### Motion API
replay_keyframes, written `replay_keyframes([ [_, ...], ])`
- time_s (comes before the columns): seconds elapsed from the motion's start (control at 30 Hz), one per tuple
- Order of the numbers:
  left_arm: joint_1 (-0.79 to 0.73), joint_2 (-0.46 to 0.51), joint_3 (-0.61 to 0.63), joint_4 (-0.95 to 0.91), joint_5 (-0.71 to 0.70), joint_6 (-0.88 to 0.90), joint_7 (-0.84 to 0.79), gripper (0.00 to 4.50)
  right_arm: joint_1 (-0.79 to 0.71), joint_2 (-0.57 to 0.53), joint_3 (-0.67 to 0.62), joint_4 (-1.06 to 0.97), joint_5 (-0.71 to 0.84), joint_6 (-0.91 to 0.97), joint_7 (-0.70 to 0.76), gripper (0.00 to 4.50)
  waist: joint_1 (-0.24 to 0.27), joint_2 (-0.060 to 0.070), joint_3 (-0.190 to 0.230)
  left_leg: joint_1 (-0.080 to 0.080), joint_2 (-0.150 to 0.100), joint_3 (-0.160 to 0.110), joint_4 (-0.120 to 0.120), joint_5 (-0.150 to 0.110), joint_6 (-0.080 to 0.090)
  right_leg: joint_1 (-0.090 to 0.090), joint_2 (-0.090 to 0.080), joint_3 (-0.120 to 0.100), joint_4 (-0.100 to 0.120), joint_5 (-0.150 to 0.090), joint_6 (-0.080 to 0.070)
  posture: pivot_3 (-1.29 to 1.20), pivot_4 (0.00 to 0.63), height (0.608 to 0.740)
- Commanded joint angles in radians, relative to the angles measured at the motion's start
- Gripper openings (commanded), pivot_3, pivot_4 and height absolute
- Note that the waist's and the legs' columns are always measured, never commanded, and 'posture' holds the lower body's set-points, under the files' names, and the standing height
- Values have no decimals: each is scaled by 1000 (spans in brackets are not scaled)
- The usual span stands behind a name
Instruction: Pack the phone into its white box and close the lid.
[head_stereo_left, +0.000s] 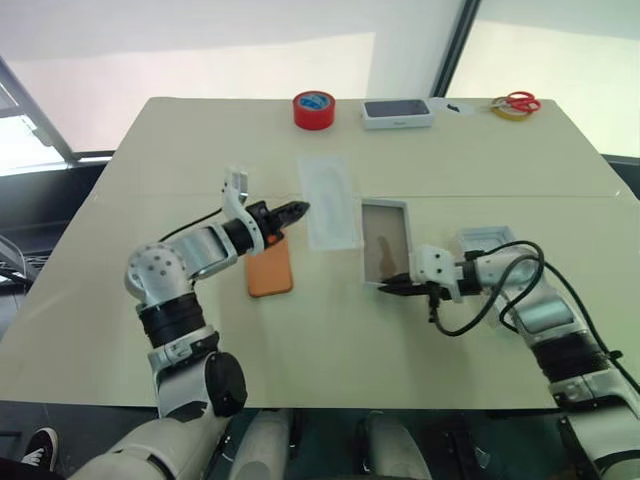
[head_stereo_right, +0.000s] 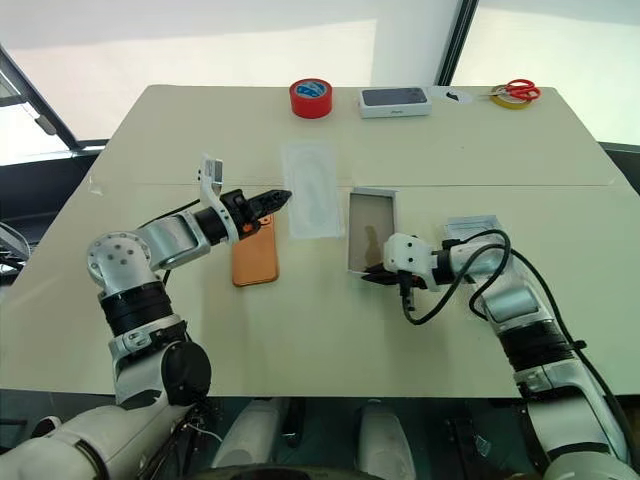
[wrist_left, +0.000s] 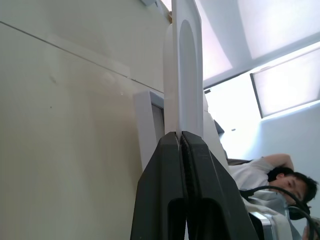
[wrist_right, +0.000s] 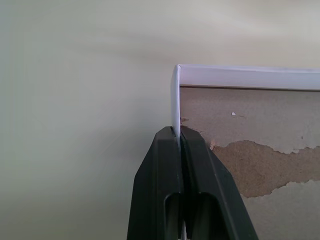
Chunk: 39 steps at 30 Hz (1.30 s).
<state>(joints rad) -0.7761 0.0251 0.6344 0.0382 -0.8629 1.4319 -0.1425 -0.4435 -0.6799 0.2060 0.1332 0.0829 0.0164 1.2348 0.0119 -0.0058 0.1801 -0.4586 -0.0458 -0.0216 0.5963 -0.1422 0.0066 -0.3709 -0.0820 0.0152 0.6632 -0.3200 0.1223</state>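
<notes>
The orange phone (head_stereo_left: 270, 268) lies flat on the table, just below my left gripper (head_stereo_left: 297, 211). That gripper is shut on the left edge of a thin white tray (head_stereo_left: 330, 200) with a rounded recess; in the left wrist view the tray (wrist_left: 185, 65) stands edge-on between the fingers. The white box (head_stereo_left: 385, 240), brownish inside, lies open to the right of the tray. My right gripper (head_stereo_left: 392, 287) is shut on the box's near wall by a corner (wrist_right: 175, 95). The lid (head_stereo_left: 487, 239) lies pale side up behind my right forearm, partly covered by it.
At the table's far edge stand a red tape roll (head_stereo_left: 314, 109), a white box with a dark phone picture (head_stereo_left: 397, 112), and red-handled scissors (head_stereo_left: 517, 102) beside a yellow ring (head_stereo_left: 505, 111). A person (wrist_left: 272, 175) sits to one side of the table.
</notes>
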Motion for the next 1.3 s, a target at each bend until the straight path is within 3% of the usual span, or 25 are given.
replay_keyframes([
  [0.03,3,2,-9,-10,-27,-7,12,0,22,25,2,-108,42,115,-28,31,0,0,0,0,0,0,0,0,0,0,0,0,0,0,0,0,150,738],
  [0.13,38,2,-61,-28,-14,-20,-1,0,29,30,-15,-156,79,186,-34,976,0,0,0,0,0,0,0,0,0,0,0,0,0,0,0,0,150,738],
  [0.3,66,-5,-127,-19,-11,-59,-25,0,59,-19,-96,-203,118,211,-68,3429,4,0,0,0,0,0,0,0,0,0,0,0,0,0,0,0,150,738],
  [0.53,96,-35,-239,12,6,-110,-62,0,137,-140,-253,-176,175,222,-74,3429,1,-1,0,-1,0,0,0,0,0,0,-1,1,-1,0,-1,0,150,738],
  [0.8,82,-52,-315,107,36,-166,-79,0,137,-174,-259,-127,123,166,-133,3429,1,-1,0,-1,0,1,0,0,0,-1,-1,2,-1,0,-1,0,150,738],
  [0.9,74,-54,-328,130,32,-168,-92,909,140,-163,-260,-139,125,165,-158,3471,1,-1,0,-1,0,1,0,0,0,-1,-1,2,-2,0,-1,0,150,738],
  [1.03,76,-30,-377,101,43,-143,-112,2852,125,-139,-254,-136,125,155,-191,3471,1,-1,0,-2,0,0,0,0,0,-1,-1,2,-2,0,-1,0,150,738],
  [1.23,90,82,-438,7,67,-211,-200,2852,34,-39,-223,-116,130,137,-250,3471,-5,-1,0,-1,0,0,0,0,0,-2,0,2,-1,0,-1,0,150,738],
  [1.27,96,109,-453,-16,76,-234,-225,2905,10,-8,-218,-108,132,144,-272,2930,-6,-1,0,-1,0,0,0,0,0,-2,0,2,-1,0,-1,0,150,738],
  [1.3,104,135,-468,-39,95,-287,-257,2905,-14,21,-207,-96,122,139,-294,2692,-8,-1,0,-1,1,0,-1,0,0,-2,0,2,-1,0,-1,0,150,738],
])
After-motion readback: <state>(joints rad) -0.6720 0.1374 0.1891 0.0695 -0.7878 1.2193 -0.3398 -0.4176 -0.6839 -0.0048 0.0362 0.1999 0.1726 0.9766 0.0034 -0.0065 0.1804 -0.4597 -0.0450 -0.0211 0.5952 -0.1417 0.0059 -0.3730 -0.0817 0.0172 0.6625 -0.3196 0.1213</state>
